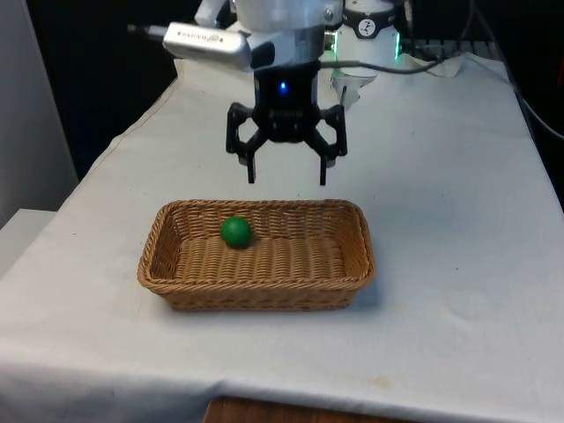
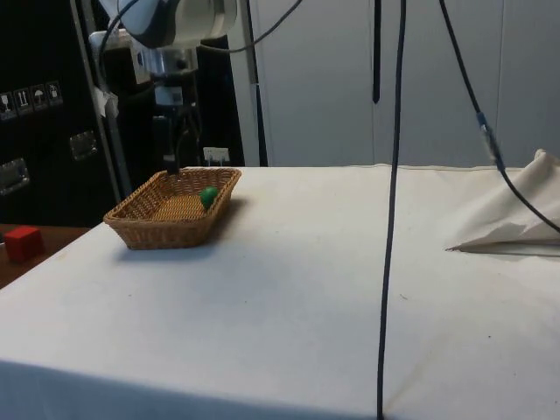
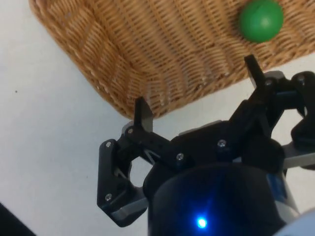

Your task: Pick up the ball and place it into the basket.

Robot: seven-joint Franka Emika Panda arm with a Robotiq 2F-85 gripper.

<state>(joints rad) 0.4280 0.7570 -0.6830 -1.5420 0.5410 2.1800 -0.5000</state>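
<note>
The black two-finger pincer (image 1: 286,181) hangs in the air with its jaws spread wide and nothing between them, its fingertips (image 1: 252,177) pointing down. Just below it and a little nearer the front camera sits the shallow rectangular woven wicker basket (image 1: 264,295), tan in colour, resting on the white cloth-covered table (image 1: 441,220). In the wrist view the pincer (image 3: 199,93) is poised over the basket's far rim (image 3: 162,93), so that one finger (image 3: 142,115) stands over the rim's edge and the other reaches over it too.

The small round green ball (image 1: 235,232) lies inside the basket, on its woven floor, below the pincer and slightly toward the front view's left of it, apart from both fingers. In the side view the ball (image 2: 208,196) rests near the basket's right wall, just beside and beneath the pincer (image 2: 171,162). In the wrist view the ball (image 3: 261,19) sits on the wicker just past the fingertip (image 3: 252,66)

A small red block (image 2: 23,242) sits off the table, well away from the pincer
</note>
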